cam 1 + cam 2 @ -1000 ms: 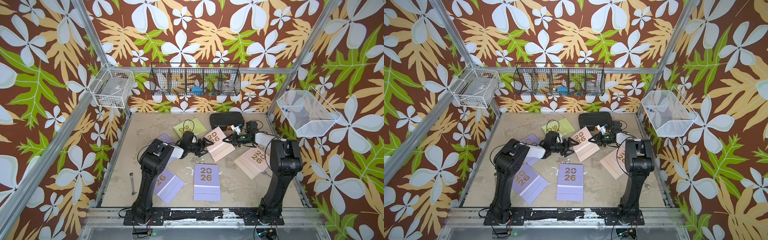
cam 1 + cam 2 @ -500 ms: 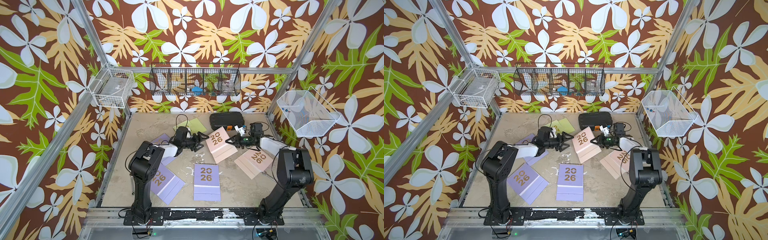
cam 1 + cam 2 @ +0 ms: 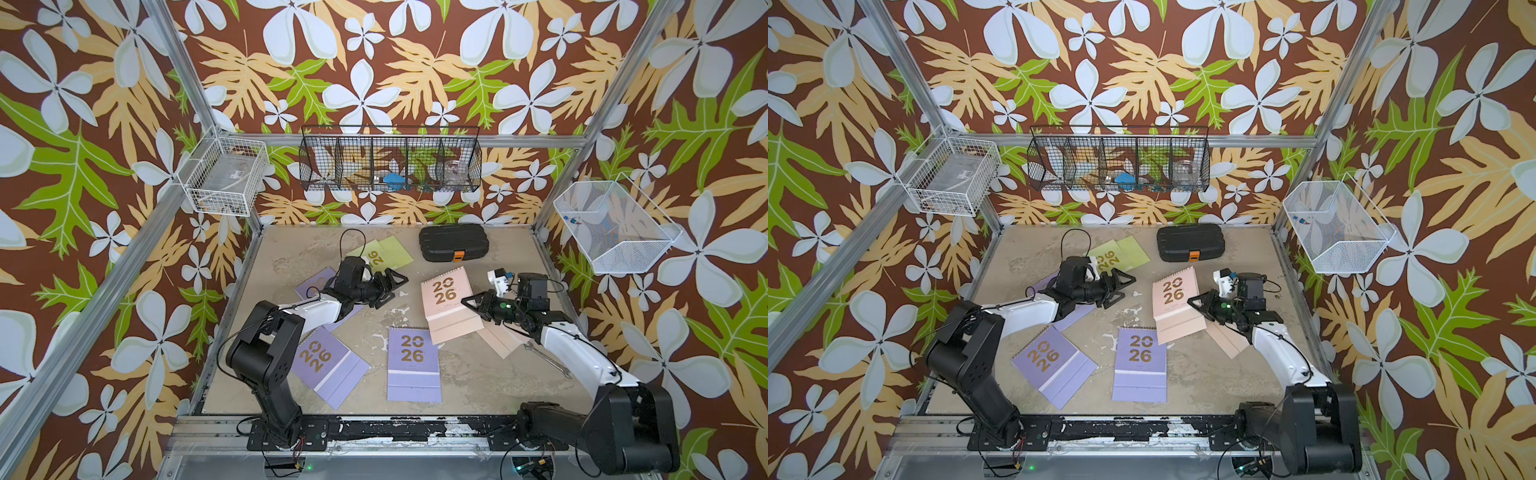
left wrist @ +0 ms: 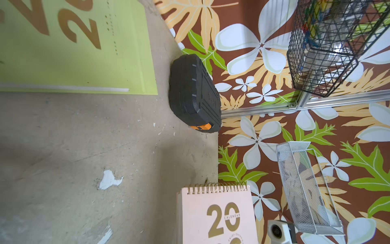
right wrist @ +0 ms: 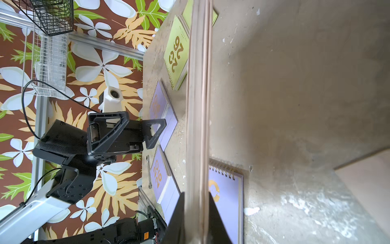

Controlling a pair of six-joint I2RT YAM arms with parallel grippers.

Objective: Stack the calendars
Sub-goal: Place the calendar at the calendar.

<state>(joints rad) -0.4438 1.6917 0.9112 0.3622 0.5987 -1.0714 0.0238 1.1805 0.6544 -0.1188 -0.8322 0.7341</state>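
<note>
Right wrist view shows the right gripper (image 5: pixel 196 219) closed firmly on the edge of a pale pink spiral-bound desk calendar (image 5: pixel 198 105), which is seen edge-on with one black finger pressed to each face. In both top views this calendar (image 3: pixel 446 303) (image 3: pixel 1177 305), with gold "2026" on its cover, is held in the air right of centre above the worn beige tabletop (image 3: pixel 478 374). It is tilted, its spiral edge raised toward the back wall. Its lower flap overlaps a second pale pink calendar (image 3: pixel 498 340) lying flat beneath the right arm; whether the two touch cannot be told.

The left gripper (image 3: pixel 397 286) has its jaws spread wide and holds nothing. It hovers over bare tabletop between the held calendar and a lime green calendar (image 3: pixel 386 253) that lies flat near the back left. The left arm passes over a third lilac calendar (image 3: pixel 316 284), which it partly hides. A front-left lilac calendar (image 3: pixel 328 365) lies flat and skewed near the left arm's base. A centre lilac calendar (image 3: pixel 413 365) lies flat and square at the front middle, well apart from the others.

A black ribbed plastic case with an orange latch (image 3: pixel 453 243) rests against the back wall, apart from the calendars. A silver wrench (image 3: pixel 547 360) lies on the table just beside the right arm.
</note>
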